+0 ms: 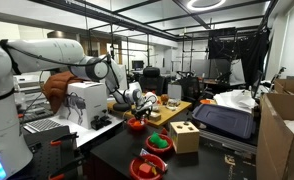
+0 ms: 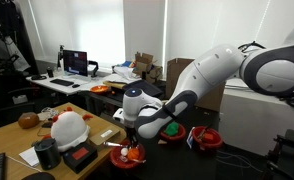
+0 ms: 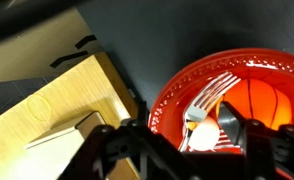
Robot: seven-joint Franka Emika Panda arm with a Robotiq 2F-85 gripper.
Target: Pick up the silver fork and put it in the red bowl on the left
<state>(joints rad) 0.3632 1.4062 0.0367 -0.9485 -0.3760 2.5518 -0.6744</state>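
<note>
The small red bowl [image 3: 172, 95] with an orange-red inside fills the right of the wrist view. The silver fork [image 3: 209, 98] lies in it, tines toward the far rim and handle running back between my fingers. My gripper [image 3: 182, 122] hangs just above the bowl. Its fingers stand apart on either side of the fork, and red bowl shows between the left finger and the fork. In both exterior views the gripper [image 1: 137, 108] [image 2: 133, 140] points down over the bowl [image 1: 136, 124] [image 2: 134, 155] on the dark table.
A tan wooden desk stands close beside the bowl. A tan wooden box [image 1: 184, 135] stands further along the table, with a red bowl holding green pieces [image 1: 159, 142] and another red bowl [image 1: 147, 167] nearby. Cardboard boxes [image 1: 282, 130] stand at the table's end.
</note>
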